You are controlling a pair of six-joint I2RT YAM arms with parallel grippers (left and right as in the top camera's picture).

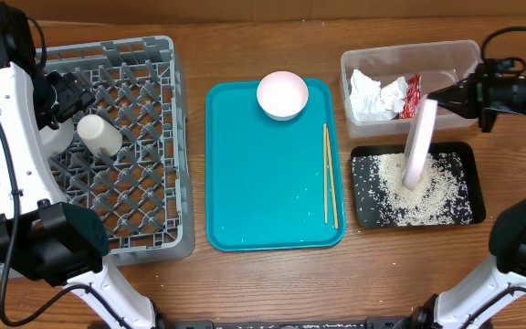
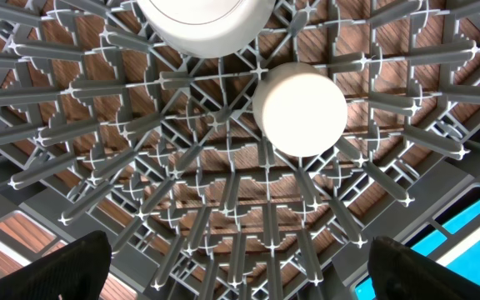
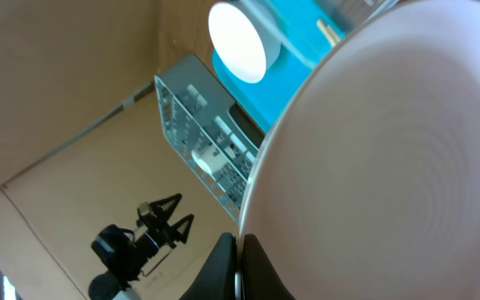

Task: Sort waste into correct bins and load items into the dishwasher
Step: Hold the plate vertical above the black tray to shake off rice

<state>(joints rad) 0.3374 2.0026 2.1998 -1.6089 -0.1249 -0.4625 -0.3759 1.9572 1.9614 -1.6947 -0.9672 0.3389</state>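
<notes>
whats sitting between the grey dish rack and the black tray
In the overhead view, the teal tray lies between them, carrying a pale bowl and chopsticks.

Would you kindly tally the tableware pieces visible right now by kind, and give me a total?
Plates: 1, pale pink-white round plate
Bowls: 2, pale pink-white round bowl, whitish round bowl
Cups: 1, small white cylindrical cup
Chopsticks: 2, thin wooden chopsticks
Total: 6
</notes>
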